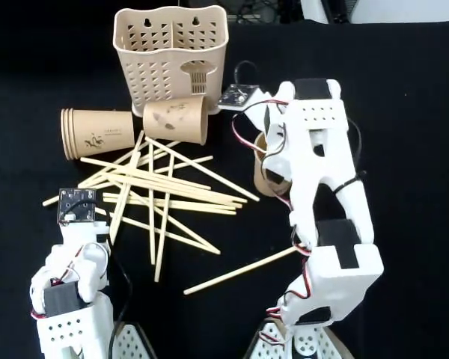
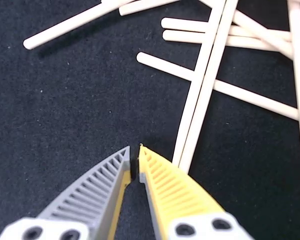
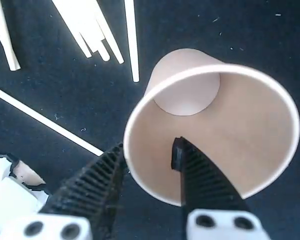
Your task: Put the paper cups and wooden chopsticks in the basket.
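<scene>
A beige perforated basket (image 1: 170, 52) stands upright at the table's back. A nested stack of paper cups and a single paper cup lie on their sides just in front of it, one to the left (image 1: 97, 133) and one beside the basket (image 1: 176, 120). Another paper cup (image 3: 210, 125) has my part-open right gripper astride its rim, one finger inside and one outside; the high view shows this cup (image 1: 263, 173) right of the pile. Wooden chopsticks (image 1: 165, 191) lie crisscrossed mid-table. My left gripper (image 2: 135, 150) is shut and empty, just short of the nearest chopsticks (image 2: 200, 95).
One stray chopstick (image 1: 239, 271) lies apart near the right arm's base. The left arm (image 1: 71, 254) sits at the front left corner. Black cloth covers the table, with bare cloth at the far right and far left.
</scene>
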Robot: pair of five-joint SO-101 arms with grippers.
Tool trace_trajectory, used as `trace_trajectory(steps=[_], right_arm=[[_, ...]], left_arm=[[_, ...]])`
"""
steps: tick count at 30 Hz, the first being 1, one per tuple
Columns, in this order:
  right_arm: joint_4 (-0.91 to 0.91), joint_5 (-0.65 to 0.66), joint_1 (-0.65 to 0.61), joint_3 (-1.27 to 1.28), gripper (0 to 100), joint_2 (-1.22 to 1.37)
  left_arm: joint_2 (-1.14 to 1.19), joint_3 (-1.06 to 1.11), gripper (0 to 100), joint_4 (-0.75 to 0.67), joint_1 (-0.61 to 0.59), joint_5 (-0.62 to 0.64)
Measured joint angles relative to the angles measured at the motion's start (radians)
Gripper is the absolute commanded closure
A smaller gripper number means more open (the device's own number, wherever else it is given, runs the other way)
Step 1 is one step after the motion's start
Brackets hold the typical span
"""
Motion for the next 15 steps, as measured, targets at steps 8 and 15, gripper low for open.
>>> trace_trajectory(steps=[8, 15], right_arm=[[-0.005, -0.064, -0.034, 0.0, 84.6, -0.311], [-0.005, -0.163, -0.132, 0.0, 82.5, -0.571]], left_arm=[[0.0, 0.0, 95, 0.0, 0.0, 0.0], [0.0, 0.0, 95, 0.0, 0.0, 0.0]])
